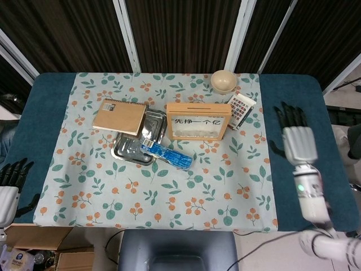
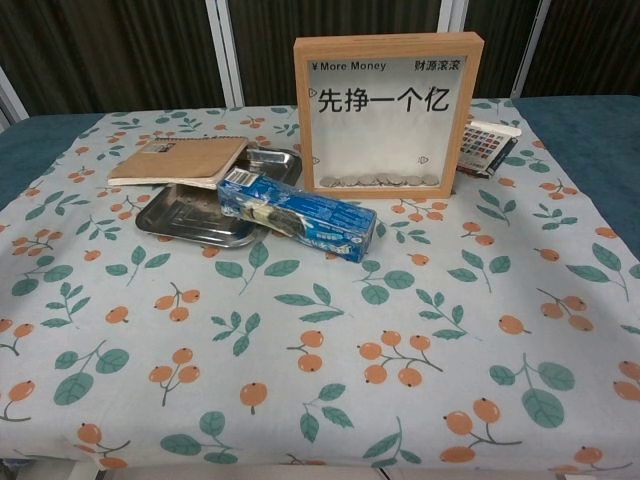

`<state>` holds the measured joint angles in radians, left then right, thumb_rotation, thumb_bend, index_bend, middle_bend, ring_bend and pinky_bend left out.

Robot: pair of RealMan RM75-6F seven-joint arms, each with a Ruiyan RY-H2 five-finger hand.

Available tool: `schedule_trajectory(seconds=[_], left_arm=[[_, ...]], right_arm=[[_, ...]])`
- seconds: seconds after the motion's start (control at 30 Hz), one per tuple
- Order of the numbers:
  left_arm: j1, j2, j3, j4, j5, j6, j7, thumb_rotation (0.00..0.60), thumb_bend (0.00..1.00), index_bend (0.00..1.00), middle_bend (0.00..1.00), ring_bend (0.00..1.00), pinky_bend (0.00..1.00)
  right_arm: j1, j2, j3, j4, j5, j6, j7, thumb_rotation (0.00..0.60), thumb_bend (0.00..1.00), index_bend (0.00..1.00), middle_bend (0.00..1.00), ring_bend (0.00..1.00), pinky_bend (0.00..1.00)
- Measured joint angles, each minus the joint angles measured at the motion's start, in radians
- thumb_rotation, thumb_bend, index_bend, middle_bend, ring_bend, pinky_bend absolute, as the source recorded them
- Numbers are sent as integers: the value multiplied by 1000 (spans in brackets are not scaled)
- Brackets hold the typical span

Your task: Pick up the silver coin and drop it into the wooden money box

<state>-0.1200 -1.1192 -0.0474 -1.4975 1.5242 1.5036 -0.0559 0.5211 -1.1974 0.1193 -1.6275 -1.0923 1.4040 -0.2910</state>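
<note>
The wooden money box (image 1: 198, 120) stands upright at the back middle of the flowered cloth, its glass front (image 2: 385, 110) facing me in the chest view. Several silver coins (image 2: 378, 181) lie in a row at its bottom behind the glass. I see no coin outside the box. My right hand (image 1: 297, 141) hovers over the blue table surface right of the cloth, well away from the box, fingers spread and holding nothing. My left hand (image 1: 10, 186) hangs off the table's front left corner, fingers straight and empty. Neither hand shows in the chest view.
Left of the box a brown notebook (image 1: 119, 116) leans on a metal tray (image 1: 131, 150), and a blue packet (image 1: 167, 155) lies across the tray's front edge. A cream bowl (image 1: 224, 81) and a coloured card pad (image 1: 242, 110) sit behind and right of the box.
</note>
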Motion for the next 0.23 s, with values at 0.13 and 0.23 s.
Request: schedule_trajectory(seconds=[0.13, 0.23], left_arm=[[6, 4, 1, -13, 3, 10, 16, 600, 329, 0, 0, 0, 0], [8, 3, 3, -19, 3, 11, 25, 600, 330, 0, 0, 0, 0]], right_arm=[[-191, -8, -101, 69, -67, 133, 115, 600, 440, 0, 0, 0, 0], [-280, -34, -140, 148, -103, 196, 174, 600, 440, 0, 0, 0, 0]])
